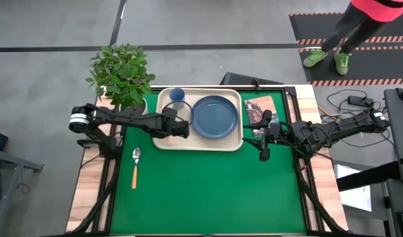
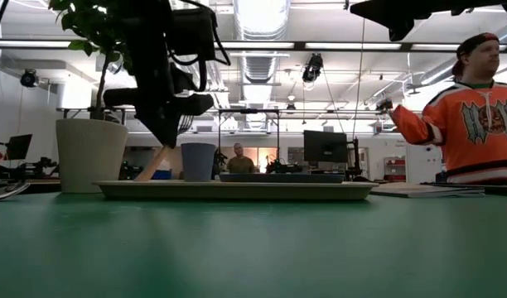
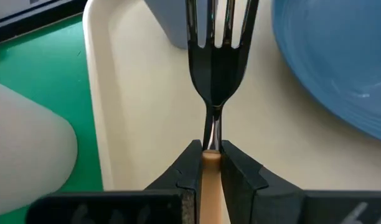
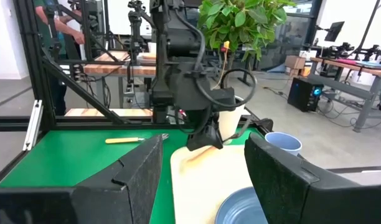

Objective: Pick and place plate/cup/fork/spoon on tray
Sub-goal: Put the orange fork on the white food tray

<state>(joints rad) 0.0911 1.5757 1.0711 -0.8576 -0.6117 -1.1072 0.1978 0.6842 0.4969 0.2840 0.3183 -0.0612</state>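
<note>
The cream tray [image 1: 163, 141] lies at the table's far middle. On it are the slate-blue plate [image 1: 215, 117] and the small blue cup [image 1: 177, 95]. My left gripper [image 1: 178, 129] is over the tray's left part, shut on the fork [image 3: 218, 56], whose tines point toward the cup [image 3: 178, 25]. The spoon [image 1: 135, 168], with its orange handle, lies on the green mat left of the tray, handle toward the near edge. My right gripper [image 1: 264, 150] hangs open and empty over the mat just right of the tray. My left gripper pinches the fork's pale handle [image 3: 210, 159] between its two fingers, close to the metal neck. The fingers lie across the fork. The handle's free end [image 2: 150, 165] slants down toward the tray's left part; I cannot tell whether it touches.
A potted plant in a white pot [image 1: 122, 72] stands at the far left, next to the tray. A picture-covered booklet [image 1: 261, 108] lies right of the tray. A person in an orange jersey [image 2: 477, 108] stands beyond the table's right side.
</note>
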